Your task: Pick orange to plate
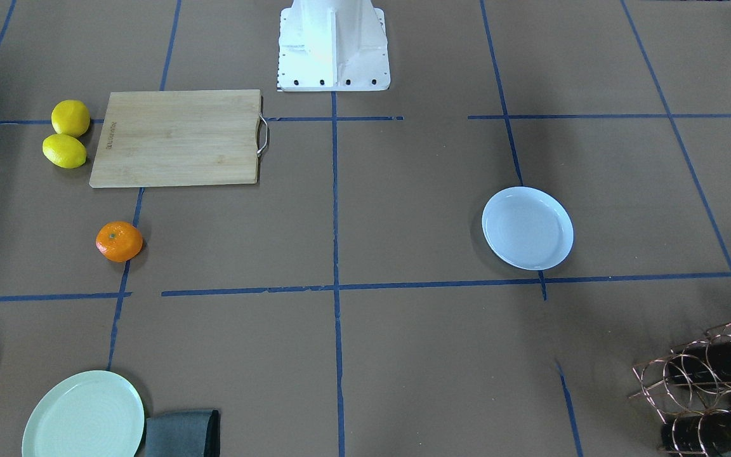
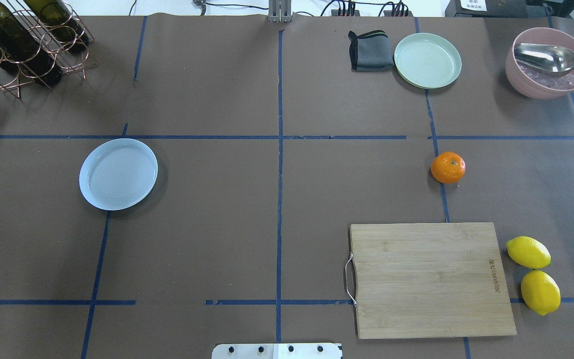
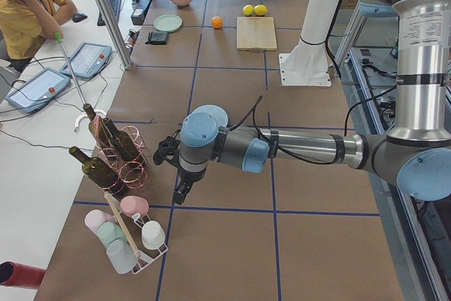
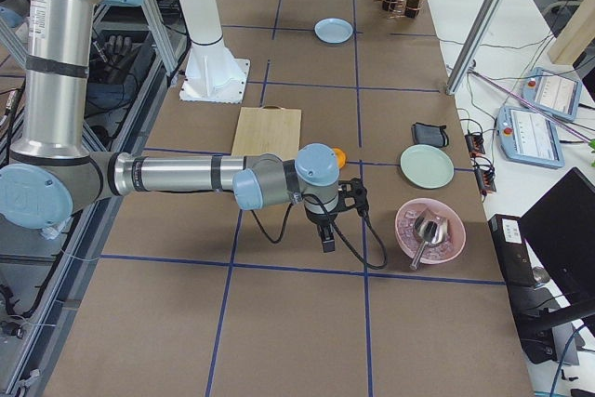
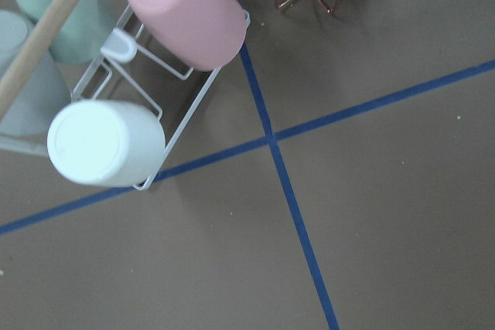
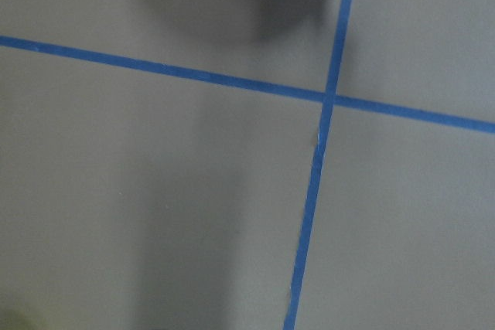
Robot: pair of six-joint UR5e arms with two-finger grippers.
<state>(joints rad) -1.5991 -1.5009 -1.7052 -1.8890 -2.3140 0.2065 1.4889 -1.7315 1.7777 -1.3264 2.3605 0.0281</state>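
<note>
- Upturned cups, a white cup (image 5: 106, 143) and a pink cup (image 5: 188, 11) on a white wire rack (image 5: 117, 45), sit off to one side below my left hand (image 3: 182, 192), well beneath its wrist camera.
- That left hand hangs above the desk (image 2: 217, 224), pointing down. It shows only from the side, so I cannot tell whether it is open or closed.
- My right hand (image 4: 328, 241) hangs the same way over the desk. Again only a side view catches it, and I cannot tell its state.
- The orange (image 2: 448, 167) rests on the desk beyond my right hand, half hidden behind that wrist in the side view. It touches a blue tape line (image 2: 444, 199), and neither hand touches it.
- The plate (image 2: 118, 173) lies beyond my left hand, partly covered by that wrist in the side view, well apart from the orange.
- A wooden cutting board (image 2: 431, 279) lies past the orange from my right hand, toward my base, with two lemons (image 2: 528, 252) just beside its short edge.
- A small burnt-in mark (image 2: 492, 275) runs along that edge of the board, too small for me to read.
</note>
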